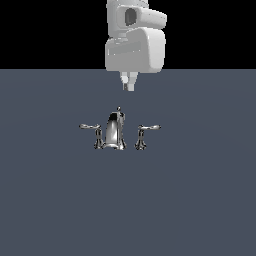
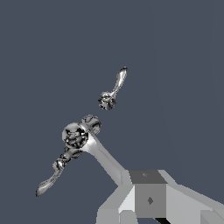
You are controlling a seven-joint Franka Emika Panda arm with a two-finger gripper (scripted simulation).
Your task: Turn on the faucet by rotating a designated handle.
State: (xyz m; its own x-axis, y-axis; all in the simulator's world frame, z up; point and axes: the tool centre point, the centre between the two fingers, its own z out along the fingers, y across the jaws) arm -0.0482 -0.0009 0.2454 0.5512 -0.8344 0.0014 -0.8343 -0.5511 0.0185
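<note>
The chrome faucet stands in the middle of the flat grey surface, its tapered spout topped by a tiny knob. The handle is its lever on the exterior view's right, a thin arm on a flared base. The mirrored lever is on the left. My gripper hangs above and behind the spout, touching nothing, with a small gap between its fingers. In the wrist view the spout and two levers show beyond a finger. I cannot tell there which lever is the handle.
The grey surface spreads all round the faucet. Only the arm's white body stands above it at the back.
</note>
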